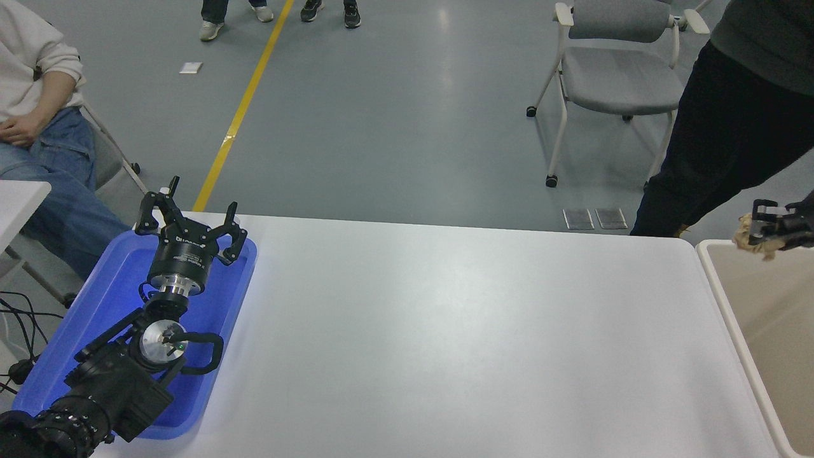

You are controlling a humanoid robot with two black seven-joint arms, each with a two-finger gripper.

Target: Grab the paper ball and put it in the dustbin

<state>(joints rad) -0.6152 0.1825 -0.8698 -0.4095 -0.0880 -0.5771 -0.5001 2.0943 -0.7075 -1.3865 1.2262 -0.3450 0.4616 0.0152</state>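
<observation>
The tan paper ball is held in my right gripper, which comes in from the right edge and is shut on it. It hangs above the far rim of the beige dustbin that stands at the table's right end. My left gripper is open and parked over the blue tray at the lower left.
The white table lies between tray and bin. A person in dark trousers stands at the far right corner, close to my right gripper. A grey chair stands behind. Another person sits at the far left.
</observation>
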